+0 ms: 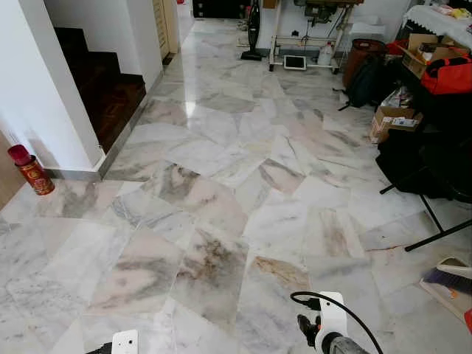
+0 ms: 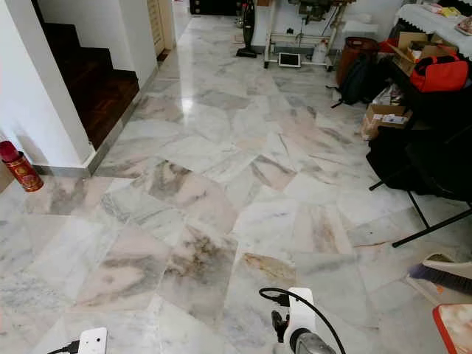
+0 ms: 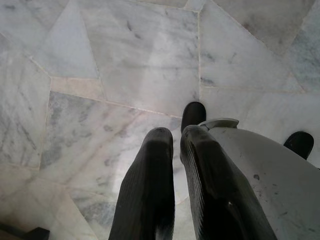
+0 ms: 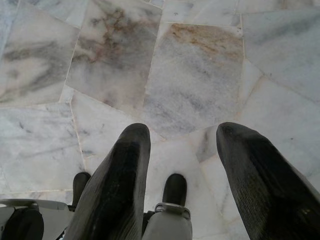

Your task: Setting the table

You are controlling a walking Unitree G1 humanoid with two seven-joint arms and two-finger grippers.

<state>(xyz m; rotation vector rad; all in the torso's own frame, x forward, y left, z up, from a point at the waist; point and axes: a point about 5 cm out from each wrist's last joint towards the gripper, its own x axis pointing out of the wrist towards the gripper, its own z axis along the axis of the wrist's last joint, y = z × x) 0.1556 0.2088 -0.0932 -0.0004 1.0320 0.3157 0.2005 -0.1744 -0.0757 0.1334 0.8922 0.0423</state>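
Both grippers hang over marble floor (image 1: 221,192), left gripper (image 3: 175,145) fingers together, right gripper (image 4: 182,145) fingers apart; red canister (image 1: 29,169) at 9 o'clock.

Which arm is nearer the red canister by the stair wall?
Left. The red canister stands far left; the left arm hangs below it, the right arm further right.

head stereo pair faces forward-down over marble floor (image 1: 221,184); wrist views look straight down.
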